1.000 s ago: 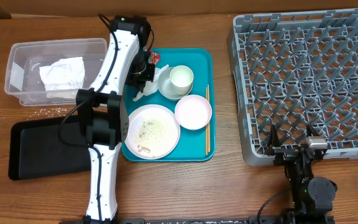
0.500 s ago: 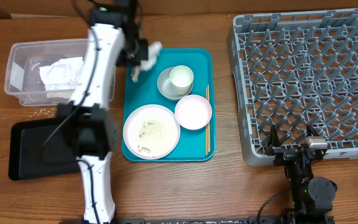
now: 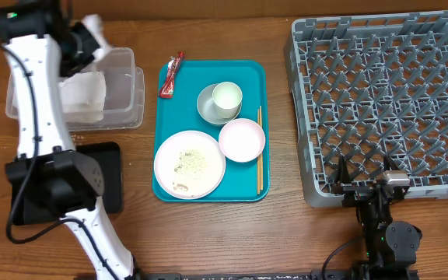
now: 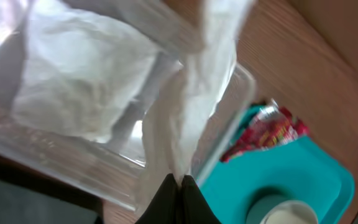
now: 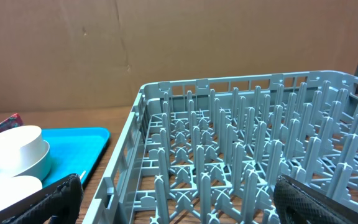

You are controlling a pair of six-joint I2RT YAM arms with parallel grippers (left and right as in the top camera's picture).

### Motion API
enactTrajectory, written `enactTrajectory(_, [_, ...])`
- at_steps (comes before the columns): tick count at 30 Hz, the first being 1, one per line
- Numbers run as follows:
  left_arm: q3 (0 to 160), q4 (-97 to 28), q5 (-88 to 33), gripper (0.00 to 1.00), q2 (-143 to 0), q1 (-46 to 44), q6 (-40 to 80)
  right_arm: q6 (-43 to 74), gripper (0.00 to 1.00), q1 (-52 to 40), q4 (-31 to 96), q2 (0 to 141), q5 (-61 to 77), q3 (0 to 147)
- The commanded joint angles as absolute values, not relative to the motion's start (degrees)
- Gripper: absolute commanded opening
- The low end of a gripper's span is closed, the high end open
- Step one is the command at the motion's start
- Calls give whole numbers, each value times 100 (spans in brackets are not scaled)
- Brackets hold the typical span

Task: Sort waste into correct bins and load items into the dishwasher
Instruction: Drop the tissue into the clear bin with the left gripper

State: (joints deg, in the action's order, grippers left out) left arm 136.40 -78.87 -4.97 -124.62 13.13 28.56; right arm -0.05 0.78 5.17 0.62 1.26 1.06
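Your left gripper (image 4: 180, 188) is pinched tight on a crumpled white napkin (image 4: 197, 93), held above the rim of the clear tub (image 3: 127, 93) at the upper left of the overhead frame. A second napkin (image 3: 80, 95) lies inside the tub. The red-and-white wrapper (image 3: 171, 75) lies across the upper left corner of the teal tray (image 3: 247, 190). Your right gripper (image 3: 364, 175) sits at the lower right, just beside the dish rack (image 3: 379, 47), jaws spread wide and holding nothing.
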Motion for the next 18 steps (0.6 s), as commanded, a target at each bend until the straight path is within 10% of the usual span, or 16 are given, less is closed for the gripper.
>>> enactTrajectory(1, [13710,-7979,-545,4,-12403,1568,3417,-45,100,115,482,16,99,47])
enactTrajectory(18, [13651,-8302,495,4,-12516,1780,5312,-45,100,115,482,16,99,47])
